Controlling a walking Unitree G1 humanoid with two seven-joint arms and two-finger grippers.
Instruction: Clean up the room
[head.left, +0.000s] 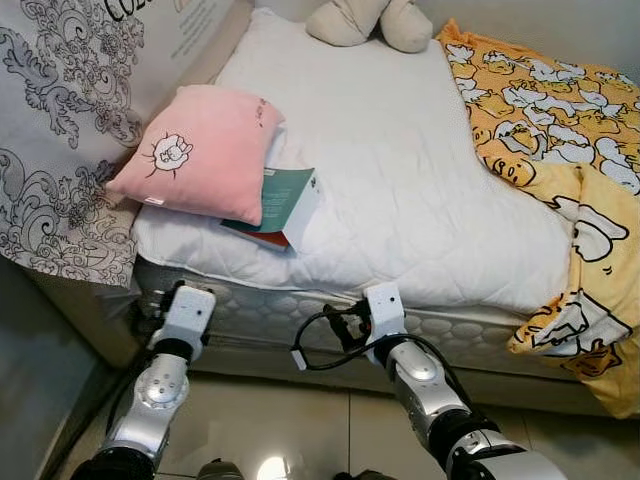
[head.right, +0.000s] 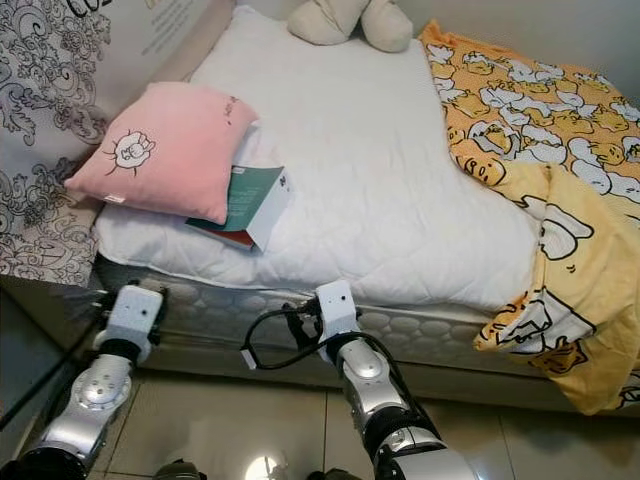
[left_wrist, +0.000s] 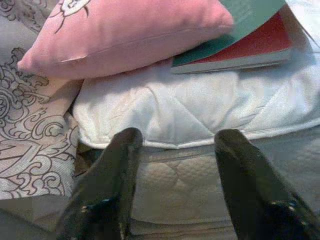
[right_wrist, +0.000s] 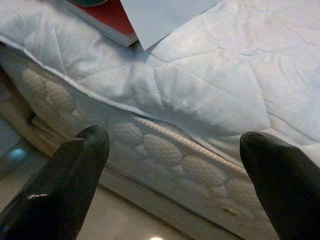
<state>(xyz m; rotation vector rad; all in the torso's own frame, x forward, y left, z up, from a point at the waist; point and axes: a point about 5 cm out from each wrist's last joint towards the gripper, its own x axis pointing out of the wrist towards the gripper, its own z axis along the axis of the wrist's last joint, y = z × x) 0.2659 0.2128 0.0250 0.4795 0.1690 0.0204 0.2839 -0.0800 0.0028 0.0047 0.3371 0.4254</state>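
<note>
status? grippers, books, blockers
Left gripper and right gripper open, empty, at mattress edge. Books on bed, part under pink pillow. Pillow in the way.

- Quilted mattress pad (head.left: 400, 170) — white cloth, matt, stitched in diamonds.
- Mattress side (right_wrist: 165, 150) — padded cloth, tufted, corded piping along the edge.
- Pink pillow (head.left: 200, 150) — soft matt cloth, smooth, with a printed line drawing.
- Book (head.left: 290, 205) — paper, teal cover with a slight sheen, red beneath.
- Yellow blanket (head.left: 560, 130) — printed cloth, matt, crumpled.
- Plush toy (head.left: 370, 22) — beige, fuzzy.
- Floor (head.left: 300, 430) — glossy tile, glare spot.
- Arms (head.left: 160, 385) — silver, shiny metal look; fingers (left_wrist: 110, 190) black, matt, smooth.
</note>
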